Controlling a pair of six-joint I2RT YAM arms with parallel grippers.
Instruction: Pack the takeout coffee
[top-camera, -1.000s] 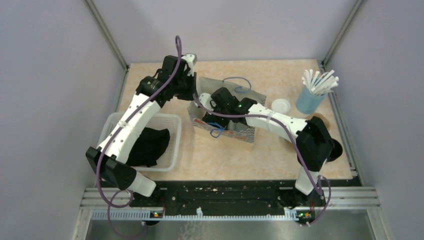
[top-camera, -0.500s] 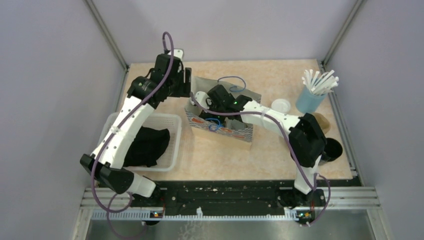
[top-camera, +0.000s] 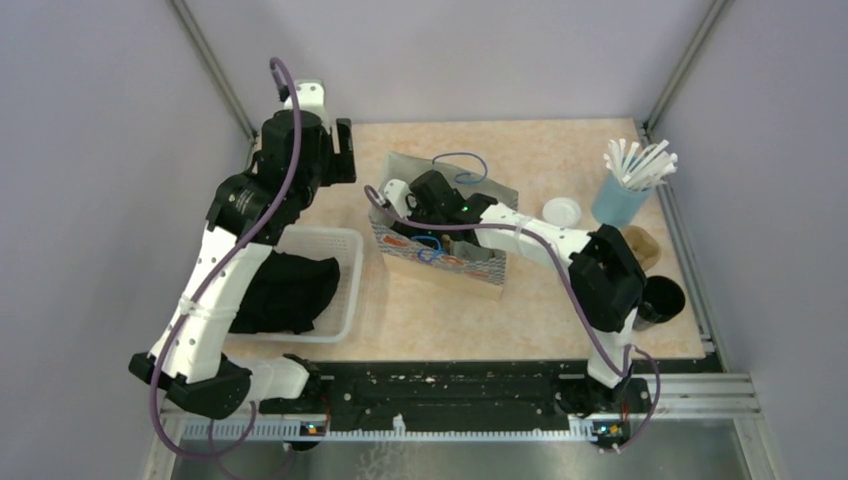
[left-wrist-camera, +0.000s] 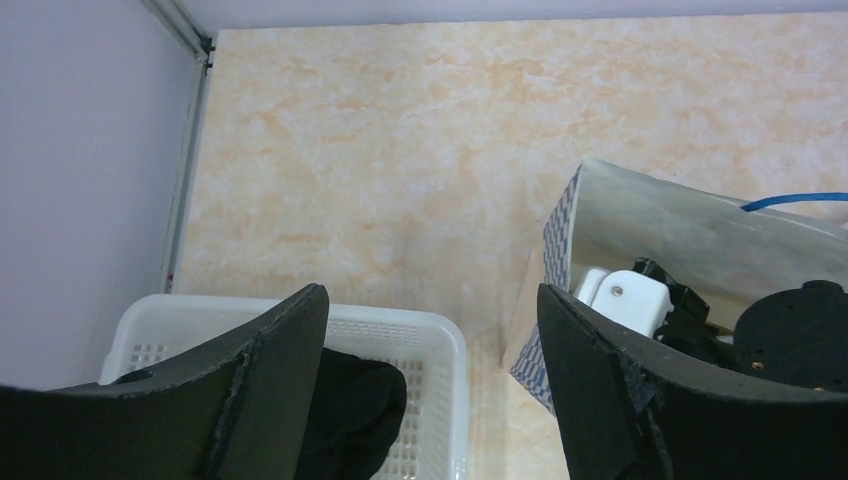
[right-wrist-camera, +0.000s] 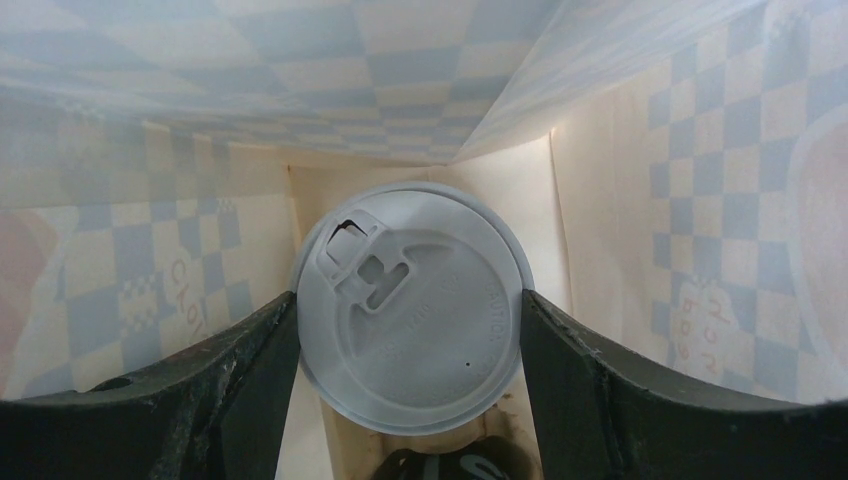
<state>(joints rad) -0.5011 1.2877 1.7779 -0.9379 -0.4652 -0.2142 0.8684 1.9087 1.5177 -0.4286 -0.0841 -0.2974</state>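
Blue/wht chk bag (right-wrist-camera: 150, 60), pale grey cup lid (right-wrist-camera: 415, 310), wht basket (left-wrist-camera: 432, 332).

I count one lidded takeout cup (right-wrist-camera: 410, 305), one checkered paper bag (top-camera: 450, 262), one white basket (top-camera: 352, 285), one dark cloth (top-camera: 285, 295), one loose white lid (top-camera: 563, 210), one black cup (top-camera: 662, 298), one brown item (top-camera: 645, 243) I can't identify, and one blue holder (top-camera: 618, 205) of white sticks (top-camera: 640, 160), too bunched to count.

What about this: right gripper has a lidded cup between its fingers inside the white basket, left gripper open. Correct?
Not the basket: the right wrist view shows the lidded cup in the right gripper inside the checkered paper bag. Left gripper is open.
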